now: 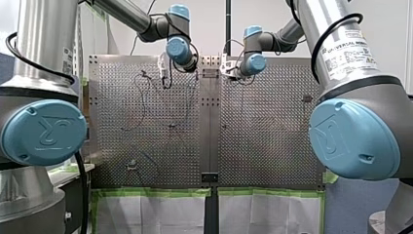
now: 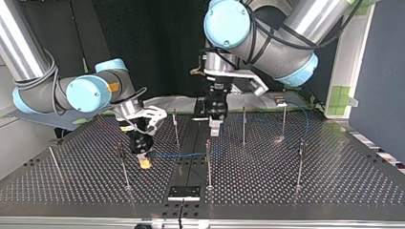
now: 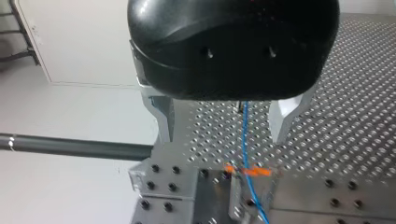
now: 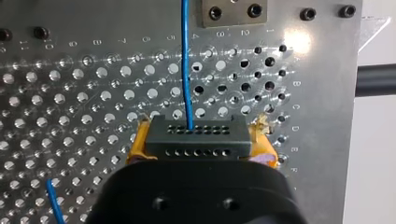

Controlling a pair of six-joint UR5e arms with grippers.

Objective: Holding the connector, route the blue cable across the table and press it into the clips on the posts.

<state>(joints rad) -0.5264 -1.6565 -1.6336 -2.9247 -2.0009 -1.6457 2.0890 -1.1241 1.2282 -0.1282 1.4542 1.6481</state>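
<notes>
Connector: black block with rows of holes [image 4: 196, 138]; clenched between the yellow pads [image 4: 137, 149] of my right hand [image 2: 143, 160]; held low over the tabletop [image 2: 334, 181], left of middle in the top view.
Cable: blue [image 4: 187, 70]; leaves the connector's face and runs straight ahead over the holes; in the top view it goes from the connector past the middle post [image 2: 208, 160], on toward that view's right, then loops round to a far post [image 2: 284, 117].
Left hand: [image 3: 223, 137] released; metal fingers [image 3: 161, 121] spread wide; cable passes between them, touching neither as far as shows; grasping nothing.
Clip: [image 3: 247, 173] orange-marked, just ahead of the left hand; cable crosses it; cannot tell whether seated.
Done (judged): connector in grip; run along the top view's right and middle seems laid.
Left (judged): near post [image 2: 123, 164] beside the right hand looks bare; cable yet to be carried there and pressed in; clip ahead of the left hand may want a push.
</notes>
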